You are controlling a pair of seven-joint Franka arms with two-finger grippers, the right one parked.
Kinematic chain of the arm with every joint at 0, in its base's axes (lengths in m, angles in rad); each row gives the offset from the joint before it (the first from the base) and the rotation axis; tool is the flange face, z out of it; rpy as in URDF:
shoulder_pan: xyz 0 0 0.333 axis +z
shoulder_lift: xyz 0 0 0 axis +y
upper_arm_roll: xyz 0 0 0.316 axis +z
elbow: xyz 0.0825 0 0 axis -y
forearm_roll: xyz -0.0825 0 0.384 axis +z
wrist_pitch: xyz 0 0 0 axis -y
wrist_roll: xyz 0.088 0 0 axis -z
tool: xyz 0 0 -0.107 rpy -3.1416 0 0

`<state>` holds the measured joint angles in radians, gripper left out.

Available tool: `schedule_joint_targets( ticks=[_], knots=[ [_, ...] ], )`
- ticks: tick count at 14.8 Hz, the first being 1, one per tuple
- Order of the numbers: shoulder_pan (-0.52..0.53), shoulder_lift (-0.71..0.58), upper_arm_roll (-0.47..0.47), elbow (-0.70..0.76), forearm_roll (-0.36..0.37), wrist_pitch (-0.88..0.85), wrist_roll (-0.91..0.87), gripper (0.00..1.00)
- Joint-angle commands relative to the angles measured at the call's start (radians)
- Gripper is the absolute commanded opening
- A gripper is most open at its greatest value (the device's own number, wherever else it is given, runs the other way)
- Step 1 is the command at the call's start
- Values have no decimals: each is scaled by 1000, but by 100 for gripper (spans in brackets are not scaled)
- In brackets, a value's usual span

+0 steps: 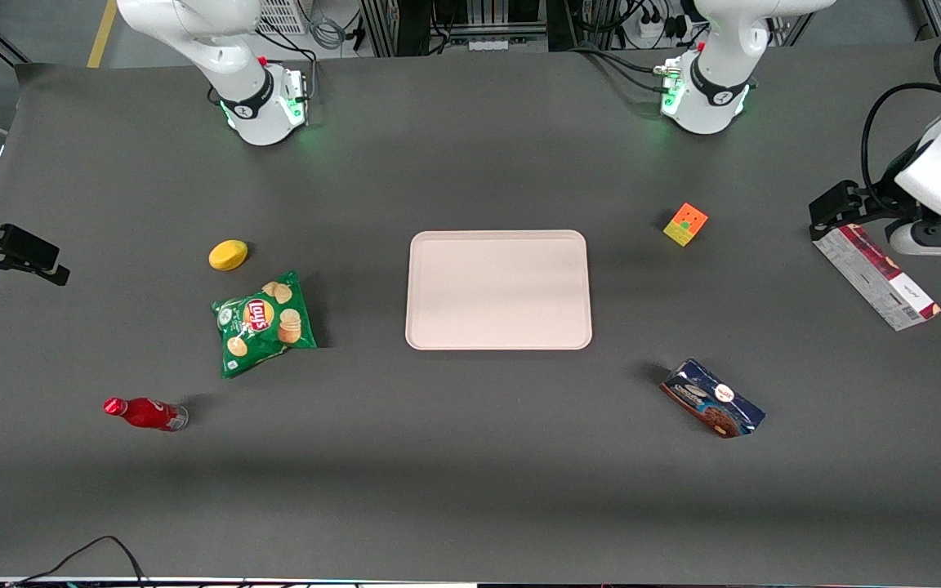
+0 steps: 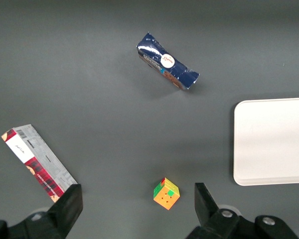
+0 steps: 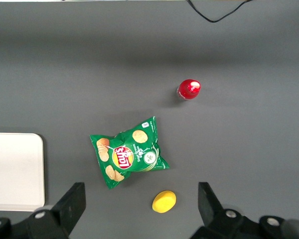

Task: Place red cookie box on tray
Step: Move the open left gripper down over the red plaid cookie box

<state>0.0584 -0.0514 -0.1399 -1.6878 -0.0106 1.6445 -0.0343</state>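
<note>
Dark grey desk (image 1: 470,457) throughout, and the left arm's black two-finger gripper (image 2: 134,209) hangs spread wide over the working arm's end. Long red plaid cookie box (image 1: 877,276) lies flat near that edge, well apart from the pale pink rectangular tray (image 1: 498,290) at mid-desk.
</note>
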Motion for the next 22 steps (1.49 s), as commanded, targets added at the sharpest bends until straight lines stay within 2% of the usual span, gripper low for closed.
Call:
schedule_joint_targets(
  ticks=[1,10,14,18,20,22],
  knots=[
    [5,7,0,27,-5,-32,-3,100],
    [-2,8,65,-1,-12,-20,-6,100],
    [-20,16,192,-48,-48,0,-22,100],
    [-136,16,420,-151,-48,82,-116,100],
    [-137,16,479,-232,-28,168,-118,100],
    [-137,19,510,-335,65,285,-121,100]
  ],
)
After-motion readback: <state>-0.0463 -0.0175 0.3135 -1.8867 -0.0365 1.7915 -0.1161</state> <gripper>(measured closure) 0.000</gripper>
